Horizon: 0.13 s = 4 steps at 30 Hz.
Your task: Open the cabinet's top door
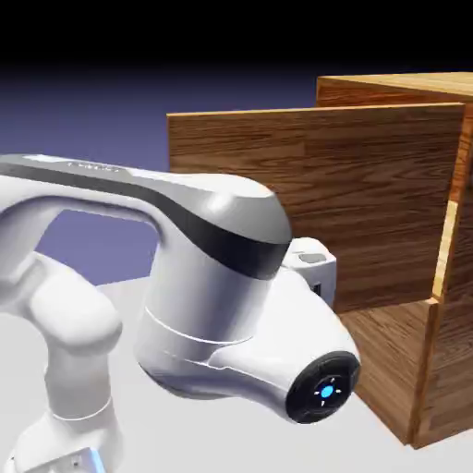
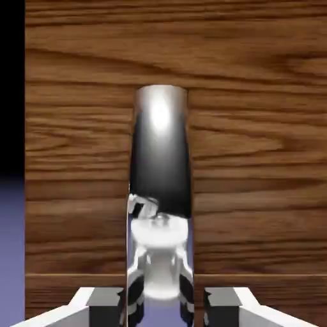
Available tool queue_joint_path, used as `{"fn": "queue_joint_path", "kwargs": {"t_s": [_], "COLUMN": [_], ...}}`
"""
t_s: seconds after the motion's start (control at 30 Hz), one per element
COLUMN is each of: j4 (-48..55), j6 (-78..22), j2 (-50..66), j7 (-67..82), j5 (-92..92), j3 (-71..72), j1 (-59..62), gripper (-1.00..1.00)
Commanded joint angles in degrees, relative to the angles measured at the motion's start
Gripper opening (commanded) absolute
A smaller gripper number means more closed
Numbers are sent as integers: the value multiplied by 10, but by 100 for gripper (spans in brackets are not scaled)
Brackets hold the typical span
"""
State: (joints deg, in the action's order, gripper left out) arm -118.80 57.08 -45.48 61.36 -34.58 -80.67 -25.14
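Reddish-brown cabinet (image 1: pixel 454 379): at the exterior view's right, upright; its near side shows.
Top door (image 1: pixel 379 199): open, swung out from the cabinet toward the exterior view's left; it stands above the level of the lower panel (image 1: pixel 383 346).
Arm (image 1: pixel 208 296): white with a dark grey band, in front of the cabinet; it overlaps part of the top door in the exterior view.
Hand housing (image 1: pixel 312 265): partly behind the arm, near the cabinet's top door. The fingertips are hidden from this side.
Handle (image 2: pixel 159 153): glossy and dark, on the top door; in my hand view it stands upright between the fingertips. Its lower part shows white and blue patches, likely reflections.
Gripper (image 2: pixel 164 306): open around the handle, one fingertip at each side. The handle does not touch both fingertips.
Backdrop (image 2: pixel 13 249): blue-violet, beyond the top door's edge in my hand view.
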Motion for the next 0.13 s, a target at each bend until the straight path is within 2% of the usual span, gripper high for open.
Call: {"fn": "queue_joint_path", "kwargs": {"t_s": [0.0, 0.03, 0.07, 0.1], "j4": [17, 21, 21, 21], "j6": [-9, -11, -11, -11], "j2": [-3, -4, -4, -4], "j7": [-3, -4, -4, -4], "j5": [5, 6, 6, 6], "j3": [-14, -17, -17, -17], "j1": [-21, -25, -25, -25], "gripper": [-100, -100, 100, 100]}}
